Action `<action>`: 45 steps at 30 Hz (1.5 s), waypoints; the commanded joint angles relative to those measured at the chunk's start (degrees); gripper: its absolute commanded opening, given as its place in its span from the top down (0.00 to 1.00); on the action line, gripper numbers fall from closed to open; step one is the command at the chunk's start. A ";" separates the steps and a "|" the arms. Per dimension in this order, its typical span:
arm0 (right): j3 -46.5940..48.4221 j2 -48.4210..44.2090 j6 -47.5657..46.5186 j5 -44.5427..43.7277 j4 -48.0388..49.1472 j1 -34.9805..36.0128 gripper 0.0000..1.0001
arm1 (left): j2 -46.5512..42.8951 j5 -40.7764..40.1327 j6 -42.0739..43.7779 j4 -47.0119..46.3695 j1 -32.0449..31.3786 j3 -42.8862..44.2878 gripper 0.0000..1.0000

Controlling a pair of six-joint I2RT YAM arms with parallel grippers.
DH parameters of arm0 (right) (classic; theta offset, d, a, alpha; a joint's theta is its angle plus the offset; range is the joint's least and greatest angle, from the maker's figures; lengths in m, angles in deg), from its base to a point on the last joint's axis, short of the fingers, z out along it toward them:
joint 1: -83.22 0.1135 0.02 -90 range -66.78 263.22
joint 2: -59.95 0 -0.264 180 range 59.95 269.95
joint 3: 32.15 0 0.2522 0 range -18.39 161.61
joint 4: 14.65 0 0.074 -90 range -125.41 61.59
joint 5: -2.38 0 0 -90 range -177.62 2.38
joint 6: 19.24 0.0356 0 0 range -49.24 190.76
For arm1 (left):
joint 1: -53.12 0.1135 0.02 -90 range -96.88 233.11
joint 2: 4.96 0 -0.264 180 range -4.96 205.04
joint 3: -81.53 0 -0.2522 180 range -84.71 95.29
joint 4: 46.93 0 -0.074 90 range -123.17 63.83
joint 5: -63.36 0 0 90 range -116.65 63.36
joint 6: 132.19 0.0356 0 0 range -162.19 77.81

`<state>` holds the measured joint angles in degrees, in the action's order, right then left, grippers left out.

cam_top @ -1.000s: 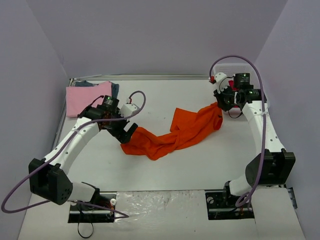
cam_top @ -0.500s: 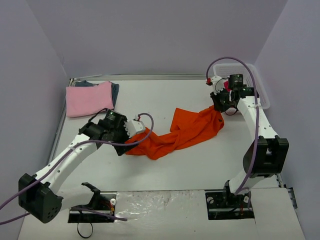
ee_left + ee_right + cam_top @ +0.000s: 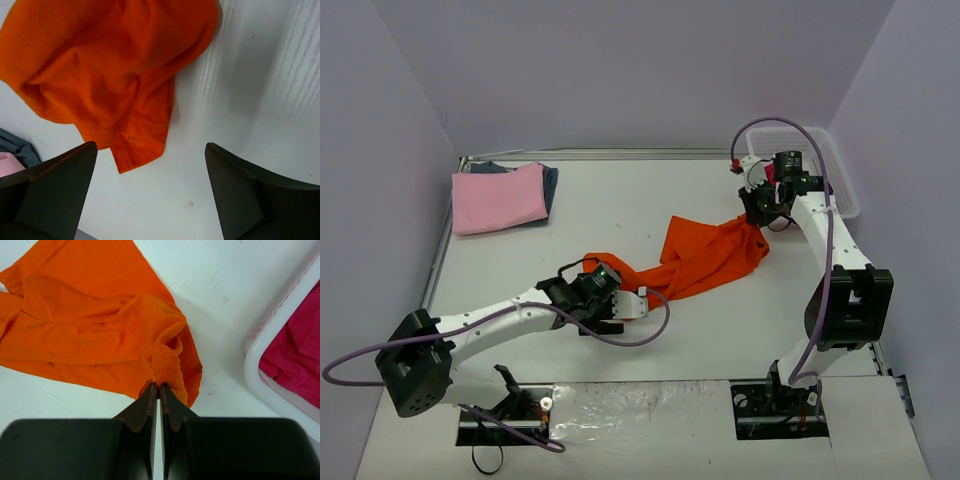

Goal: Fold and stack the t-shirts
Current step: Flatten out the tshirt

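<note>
Right wrist: crimson t-shirt (image 3: 300, 350) in white basket (image 3: 252, 372), partly cropped

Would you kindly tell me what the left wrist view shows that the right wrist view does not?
Only the left wrist view: slivers of a light pink shirt and a dark blue-grey shirt at the left edge, beside the open left gripper. Only the right wrist view: a white plastic lattice basket holding crimson red cloth, and the right gripper shut on an orange fold. Both: the bright orange cloth t-shirt on the white table.
</note>
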<state>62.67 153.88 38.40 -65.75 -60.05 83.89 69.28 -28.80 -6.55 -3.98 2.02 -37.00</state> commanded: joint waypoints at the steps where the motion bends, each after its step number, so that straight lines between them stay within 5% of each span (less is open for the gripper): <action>1: -0.55 1.17 0.89 -0.33 0.17 -0.40 1.00 | 0.99 -5.75 1.54 -5.89 -0.85 -1.91 0.11; 8: -0.90 1.52 0.89 -1.12 0.17 -0.40 1.00 | 4.86 -7.77 2.59 -9.14 -0.85 -4.37 0.16; 18: -0.99 2.13 0.89 -1.48 0.17 -0.40 1.00 | 7.15 -9.45 2.16 -12.22 -0.85 -5.43 0.38; 28: -1.43 1.96 0.63 -2.44 0.09 -0.40 1.00 | 11.81 -10.41 2.24 -13.81 -0.68 -4.81 0.73; 31: -1.60 1.87 0.54 -2.36 0.17 -0.40 1.00 | 11.72 -10.42 2.51 -12.85 -0.50 -4.11 0.97; 45: -1.08 0.38 0.10 -3.41 0.00 -0.40 1.00 | 4.25 -8.83 2.16 -2.05 4.06 3.62 0.97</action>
<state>61.42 155.48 39.01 -68.31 -59.35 83.89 77.43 -37.13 -4.50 -11.32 4.89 -37.11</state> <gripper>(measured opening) 0.008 0.034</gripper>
